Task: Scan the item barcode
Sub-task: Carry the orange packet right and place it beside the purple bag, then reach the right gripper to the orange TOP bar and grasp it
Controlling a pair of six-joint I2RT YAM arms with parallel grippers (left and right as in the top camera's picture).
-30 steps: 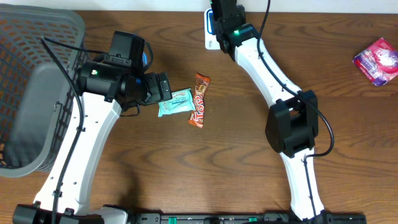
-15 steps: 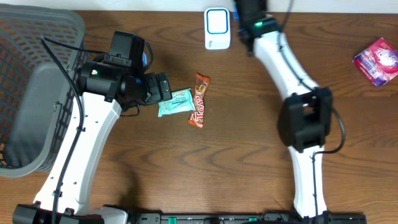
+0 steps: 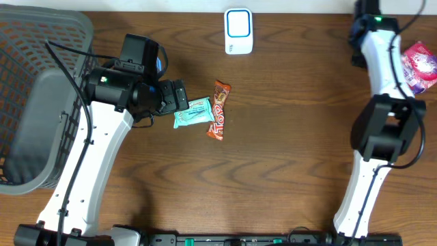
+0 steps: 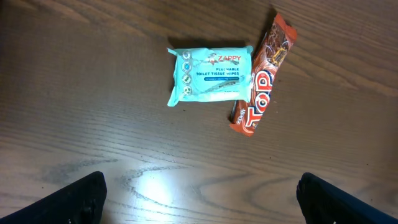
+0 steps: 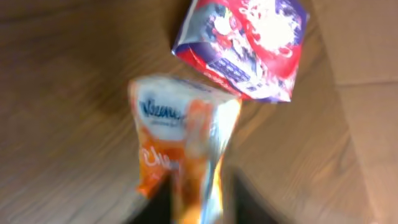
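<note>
The right wrist view is blurred by motion. In it an orange and white tissue pack (image 5: 180, 137) stands between the dark fingers of my right gripper (image 5: 199, 205), which is shut on its lower end. Just beyond it lies a pink and purple packet (image 5: 249, 43). In the overhead view the right arm reaches to the far right corner beside that packet (image 3: 422, 65). The white barcode scanner (image 3: 239, 31) sits at the table's far middle. My left gripper (image 4: 199, 199) hangs open above bare wood, short of a teal wipes pack (image 4: 210, 74) and a red Top bar (image 4: 264, 78).
A grey mesh basket (image 3: 41, 41) fills the left side of the table. The wipes pack (image 3: 192, 113) and the Top bar (image 3: 218, 109) lie side by side near the middle, right of the left gripper (image 3: 179, 96).
The right arm has swung from over the scanner to the far right corner by the pink packet, carrying the tissue pack. The left arm has not moved.
</note>
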